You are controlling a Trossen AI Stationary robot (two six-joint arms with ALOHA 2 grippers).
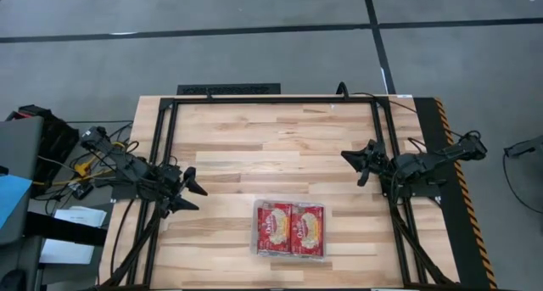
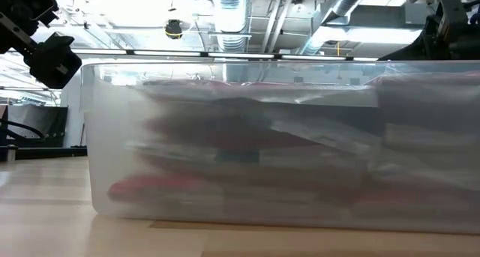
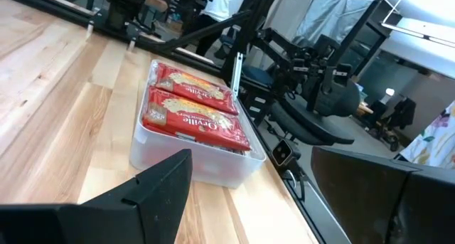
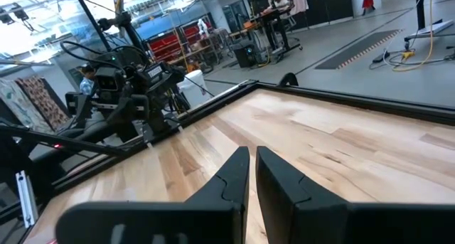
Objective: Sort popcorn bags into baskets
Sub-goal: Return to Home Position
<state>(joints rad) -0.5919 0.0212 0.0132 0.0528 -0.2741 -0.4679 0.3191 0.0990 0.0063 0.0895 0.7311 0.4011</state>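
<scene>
Popcorn bags [image 1: 291, 228] side by side in bin [image 1: 257, 243], long axes front-to-back; left gripper [image 1: 199, 199] wide, right gripper [image 1: 356, 165] narrow.

Bright even overhead light, faint soft shadows on the table [image 1: 254, 138], glaring ceiling [image 2: 127, 10] above the clear bin [image 2: 97, 137]

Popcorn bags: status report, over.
Left end effector open, empty, at the table's left side. Right end effector shut, empty, at the right side. Popcorn bags in the bin, none loose. Nothing in the way.
</scene>
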